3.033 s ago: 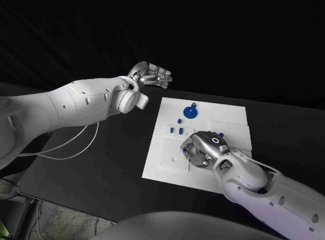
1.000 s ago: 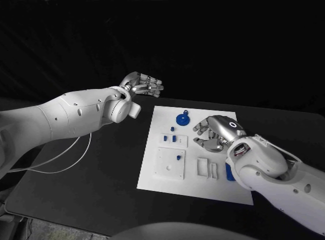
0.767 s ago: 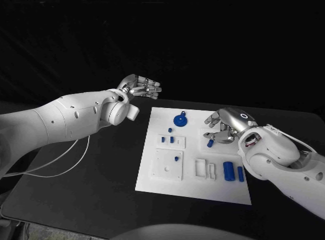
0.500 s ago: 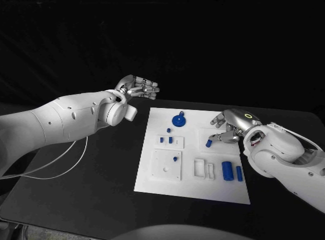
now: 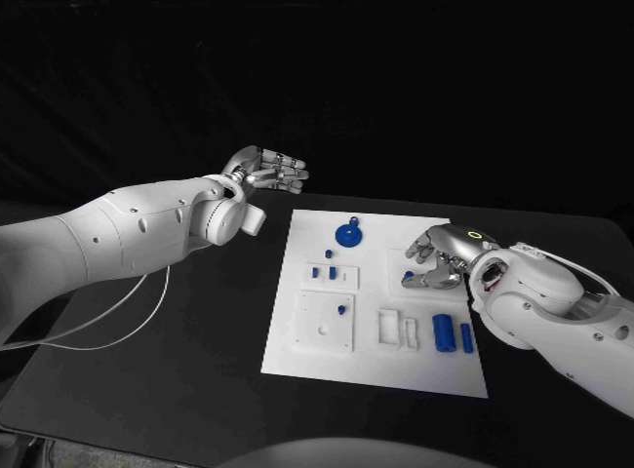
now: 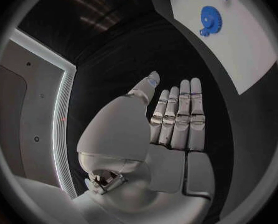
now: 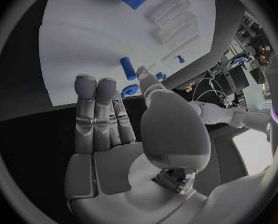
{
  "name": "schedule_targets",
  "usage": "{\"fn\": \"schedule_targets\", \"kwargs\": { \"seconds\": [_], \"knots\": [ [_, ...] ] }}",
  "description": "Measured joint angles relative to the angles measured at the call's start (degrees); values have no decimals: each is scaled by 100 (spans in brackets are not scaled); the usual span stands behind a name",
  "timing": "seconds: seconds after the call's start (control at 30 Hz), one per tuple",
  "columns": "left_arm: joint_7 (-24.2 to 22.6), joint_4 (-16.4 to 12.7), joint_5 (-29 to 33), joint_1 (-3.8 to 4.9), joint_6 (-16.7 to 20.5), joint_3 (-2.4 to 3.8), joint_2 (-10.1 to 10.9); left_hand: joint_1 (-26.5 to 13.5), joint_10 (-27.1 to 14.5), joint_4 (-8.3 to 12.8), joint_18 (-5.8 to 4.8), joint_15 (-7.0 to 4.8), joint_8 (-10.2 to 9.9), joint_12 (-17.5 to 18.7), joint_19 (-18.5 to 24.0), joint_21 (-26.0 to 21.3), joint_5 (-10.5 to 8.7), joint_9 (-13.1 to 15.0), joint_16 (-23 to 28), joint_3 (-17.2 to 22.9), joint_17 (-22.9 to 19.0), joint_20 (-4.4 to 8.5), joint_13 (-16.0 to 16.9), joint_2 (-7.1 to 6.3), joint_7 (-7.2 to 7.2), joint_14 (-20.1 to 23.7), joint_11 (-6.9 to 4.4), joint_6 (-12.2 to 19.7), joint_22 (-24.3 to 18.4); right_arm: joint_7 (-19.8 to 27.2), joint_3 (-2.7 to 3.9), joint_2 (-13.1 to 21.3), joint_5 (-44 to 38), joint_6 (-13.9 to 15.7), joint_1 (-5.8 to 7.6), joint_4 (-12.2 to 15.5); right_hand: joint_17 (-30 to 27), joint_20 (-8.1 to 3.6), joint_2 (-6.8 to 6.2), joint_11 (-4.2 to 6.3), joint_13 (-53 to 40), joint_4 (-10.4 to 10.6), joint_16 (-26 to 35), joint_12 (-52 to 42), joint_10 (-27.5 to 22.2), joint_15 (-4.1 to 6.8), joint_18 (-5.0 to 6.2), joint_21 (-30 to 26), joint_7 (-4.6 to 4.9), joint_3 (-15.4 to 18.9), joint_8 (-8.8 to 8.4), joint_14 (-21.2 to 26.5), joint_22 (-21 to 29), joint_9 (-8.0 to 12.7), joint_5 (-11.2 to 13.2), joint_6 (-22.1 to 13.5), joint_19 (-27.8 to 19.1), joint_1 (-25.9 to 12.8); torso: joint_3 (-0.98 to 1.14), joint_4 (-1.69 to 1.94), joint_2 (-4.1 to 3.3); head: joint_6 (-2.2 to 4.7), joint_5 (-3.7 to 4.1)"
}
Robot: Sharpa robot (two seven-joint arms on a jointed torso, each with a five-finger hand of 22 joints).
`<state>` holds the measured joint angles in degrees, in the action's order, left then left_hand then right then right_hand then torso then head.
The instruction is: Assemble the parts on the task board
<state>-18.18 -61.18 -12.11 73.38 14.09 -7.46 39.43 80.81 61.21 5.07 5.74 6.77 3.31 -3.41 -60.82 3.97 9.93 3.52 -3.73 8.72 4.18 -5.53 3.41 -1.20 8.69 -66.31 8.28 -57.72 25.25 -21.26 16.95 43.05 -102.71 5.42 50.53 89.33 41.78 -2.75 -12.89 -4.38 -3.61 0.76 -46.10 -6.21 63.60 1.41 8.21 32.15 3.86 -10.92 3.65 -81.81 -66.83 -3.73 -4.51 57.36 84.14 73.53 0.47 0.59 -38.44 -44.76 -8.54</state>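
Above the white board (image 5: 332, 336), the right hand (image 5: 440, 260) hovers empty-fingered by a small blue peg (image 5: 410, 278), while the left hand (image 5: 265, 168) hangs open over the tabletop (image 5: 163, 370).

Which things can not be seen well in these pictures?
- Head view: the small part by the right hand is half hidden by its fingers; contact cannot be told.
- Left wrist view: the board is cut by the circle's rim.
- Head view: the left hand shows from behind, palm hidden.
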Motion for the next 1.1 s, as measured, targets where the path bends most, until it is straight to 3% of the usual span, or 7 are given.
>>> {"fn": "schedule_targets", "kwargs": {
  "seconds": [0.13, 0.2, 0.27, 0.43, 0.57, 0.87, 1.1],
  "knots": [
    [-3, 31, -10, 0, 7, 0, 2, 0, 0, 0, 0, 0, 0, 0, 0, 0, 0, 0, 0, 0, 0, 0, 0, 0, 0, 0, 0, 0, 0, 36, -16, -21, 68, -88, 0, 0, -14, 0, 94, 33, 0, -28, -21, -35, 139, 0, -11, 56, 26, 54, 0, 0, -19, 0, -37, 65, 0, -17, 0, 0, 3, -9, -3],
    [-4, 43, -14, 0, 9, 0, 3, 0, 0, 0, 0, 0, 0, 0, 0, 0, 0, 0, 0, 0, 0, 0, 0, 0, -7, 0, 0, -7, 0, 51, -33, -31, 93, -128, -2, 1, -15, 0, 209, 53, 1, -158, -21, -35, 219, 0, -23, 121, 84, -74, 0, 0, -38, 0, -38, 124, 0, 101, 0, 0, 3, -54, -4],
    [-5, 49, -16, 0, 9, 0, 3, 0, 32, 16, 0, 0, 0, 0, 0, 0, 0, 0, 0, 17, 0, 0, 0, 0, -10, 0, -32, -52, 11, 62, -53, -43, 99, -154, -4, -6, -16, 0, 311, 56, 12, -323, -21, -9, 309, 15, -25, 169, 129, -443, 0, -14, -60, 0, 63, 171, 0, 203, 0, 0, 3, -81, -2],
    [-7, 64, -22, 0, 9, -1, -4, 0, 32, 33, 0, 0, 0, 0, 0, 0, 0, 0, 0, 65, -6, 0, 0, 0, -10, 0, -31, -52, 71, 79, -113, -70, 87, -177, -10, -74, -6, -22, 200, 143, 13, -633, -48, 82, 724, 61, -27, 300, 189, -1745, 0, -63, -109, -1, 89, 475, -21, 59, -2, 2, 5, -106, 14],
    [-7, 70, -26, 0, 9, -1, -5, 0, 32, 17, 0, 0, 0, 0, 0, 0, 0, 0, 0, 81, -6, 0, 0, 0, -10, 0, -32, -51, 75, 109, -145, -103, 55, -142, -12, -92, -2, -45, 151, 205, 6, -744, -48, 78, 924, 73, -28, 393, 191, -2194, 0, -89, -147, -2, -116, 660, -1, -107, -1, 1, 4, -103, 15],
    [-6, 89, -31, 0, 9, -2, -4, 0, 31, 17, 0, 0, 0, 0, 0, 0, 0, 0, 0, 81, -6, 0, 0, 0, -10, 0, -31, -52, 74, 173, -179, -140, -26, 29, -14, -91, 17, -105, 290, 305, -11, -907, -72, -18, 1126, 105, -71, 513, 141, -2342, 0, -97, -189, -19, -37, 1011, 1, -140, 0, -3, 4, -79, 8],
    [-3, 92, -33, 0, 9, -2, -3, 0, 31, 17, 0, 0, 0, 0, 0, 0, 0, 0, 0, 81, -5, 0, 0, 0, -10, 0, -31, -51, 74, 184, -195, -161, -60, 126, -22, -91, 23, -126, 339, 286, -21, -964, -71, -19, 1146, 137, -84, 546, 141, -2316, 0, -109, -197, -19, -37, 1011, -20, -189, 0, -4, 4, -82, 5]
  ]
}}
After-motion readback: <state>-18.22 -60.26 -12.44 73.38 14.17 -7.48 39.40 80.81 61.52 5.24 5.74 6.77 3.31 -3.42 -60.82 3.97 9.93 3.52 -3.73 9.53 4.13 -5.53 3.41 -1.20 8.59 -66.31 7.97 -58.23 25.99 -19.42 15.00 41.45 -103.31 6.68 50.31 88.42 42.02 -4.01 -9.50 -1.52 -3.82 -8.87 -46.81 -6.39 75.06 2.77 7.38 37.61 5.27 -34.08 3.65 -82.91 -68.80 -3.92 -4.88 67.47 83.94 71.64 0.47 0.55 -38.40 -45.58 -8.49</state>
